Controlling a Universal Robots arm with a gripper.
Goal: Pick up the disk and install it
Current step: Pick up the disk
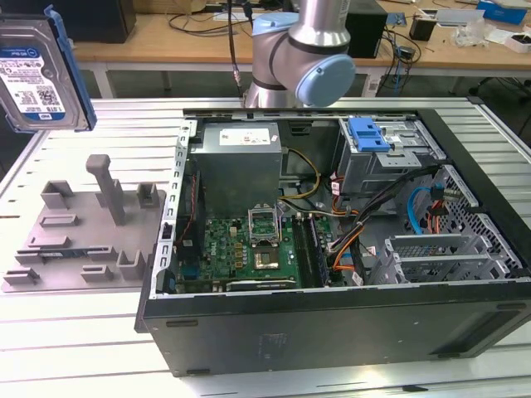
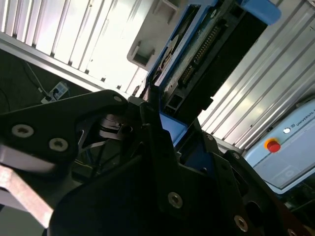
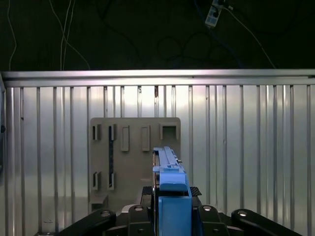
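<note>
Far left of the exterior view: the disk (image 1: 37,70), up in the air well above the slatted metal table (image 1: 75,332), upright, white-and-blue label towards the camera, blue carrier frame along its edge. Below it, flat on the table and apart from the disk: a grey fixture plate (image 1: 83,240) with slots, low blocks and one tall post. Just beside the plate, towards the exterior view's right: an open black computer case (image 1: 332,323) lying on its side, interior exposed. Inside, near the case's wall on the plate's side: a grey power supply (image 1: 241,162), and in front of it a green motherboard (image 1: 249,249) with a bare processor socket. Behind the case, at the top middle: the robot arm (image 1: 303,50), silver tube and pale blue joint cap. Further right inside the case: a metal drive cage (image 1: 390,157) with a bright blue latch piece (image 1: 369,133) on top, then orange and blue cables (image 1: 427,207) next to perforated metal. Behind everything: a wooden workbench (image 1: 166,37) with cables and small boxes. In both wrist views: the gripper (image 3: 172,191) clenched on the disk's blue carrier frame, black fingers (image 2: 155,137) tight against either side, drive seen edge-on. Beyond the disk in the first wrist view: the grey fixture plate on the slatted table, not touching the drive.
</note>
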